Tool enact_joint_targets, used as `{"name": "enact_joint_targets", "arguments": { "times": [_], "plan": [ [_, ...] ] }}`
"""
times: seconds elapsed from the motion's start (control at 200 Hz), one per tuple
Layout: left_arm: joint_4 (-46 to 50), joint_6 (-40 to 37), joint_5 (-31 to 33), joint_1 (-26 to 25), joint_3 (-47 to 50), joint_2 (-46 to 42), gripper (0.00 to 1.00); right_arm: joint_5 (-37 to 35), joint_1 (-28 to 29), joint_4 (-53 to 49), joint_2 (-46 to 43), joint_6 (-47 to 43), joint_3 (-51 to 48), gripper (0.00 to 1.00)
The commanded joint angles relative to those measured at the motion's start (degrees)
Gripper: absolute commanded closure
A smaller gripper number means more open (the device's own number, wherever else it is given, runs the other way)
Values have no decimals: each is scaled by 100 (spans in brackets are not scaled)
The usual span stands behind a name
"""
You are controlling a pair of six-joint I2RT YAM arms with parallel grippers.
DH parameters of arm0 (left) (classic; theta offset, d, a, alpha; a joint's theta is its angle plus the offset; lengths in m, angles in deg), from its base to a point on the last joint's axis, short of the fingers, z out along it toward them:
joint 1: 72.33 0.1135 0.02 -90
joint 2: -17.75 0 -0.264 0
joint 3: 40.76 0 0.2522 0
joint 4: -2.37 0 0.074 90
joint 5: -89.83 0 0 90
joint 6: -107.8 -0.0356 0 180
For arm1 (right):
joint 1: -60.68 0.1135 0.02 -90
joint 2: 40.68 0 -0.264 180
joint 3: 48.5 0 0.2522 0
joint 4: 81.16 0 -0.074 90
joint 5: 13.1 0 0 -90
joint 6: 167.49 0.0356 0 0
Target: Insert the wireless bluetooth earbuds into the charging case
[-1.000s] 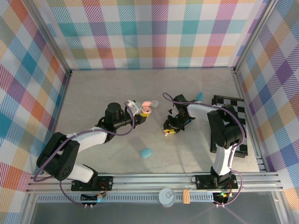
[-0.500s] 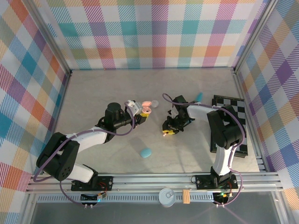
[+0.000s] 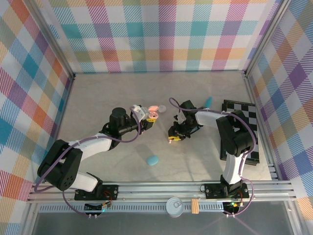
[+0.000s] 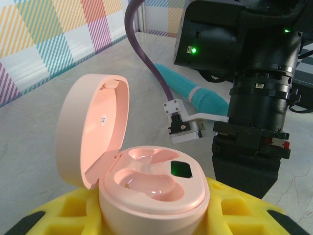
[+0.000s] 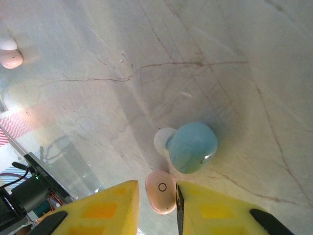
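The right gripper [image 5: 155, 190] is pinched on a pink earbud [image 5: 161, 192]. The bud sits between the two yellow foam pads [image 5: 110, 205], its flat face with the small ring mark turned toward the wrist camera. The bud's oval runs roughly along the length of the fingers, so its longer axis points out past the fingertips rather than across the jaws. Beyond it on the marble table [image 5: 220, 58] lies a larger, smooth teal object, loose and well clear of the held bud.

Further out is the target. In the overhead view the right gripper [image 3: 172, 139] hangs over the middle of the table. The pink charging case [image 3: 153, 114] lies toward the robot's left and a little farther from the bases, with a short gap between them. The left gripper [image 4: 149, 215] is clamped on that case [image 4: 146, 181] from both sides with its own yellow pads. It holds the case upright with the lid [image 4: 93, 127] swung open and back, and both moulded wells [image 4: 146, 185] look empty and face upward.

The coming move likely turns on this offset. The right arm holds the bud and is the nearer one to place it, so it would have to travel left and away, then bring the bud down over a well. The bud's long axis probably has to turn to match the well's shape, and that match cannot be judged from these views.
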Motion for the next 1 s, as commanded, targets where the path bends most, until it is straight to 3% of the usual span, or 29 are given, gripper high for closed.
{"name": "enact_joint_targets", "arguments": {
  "times": [0.0, 0.475, 0.995],
  "plan": [
    [-8, -121, -7, -25, 5, -151, 73, 182, 61, 39, 81, 27, 1, 73],
    [-22, -135, 20, -16, 68, -196, 73, -31, 274, -175, 313, -116, 163, 73],
    [-8, -142, 38, -16, 102, -250, 73, -557, 371, -611, 173, -124, 359, 81]
  ]
}}
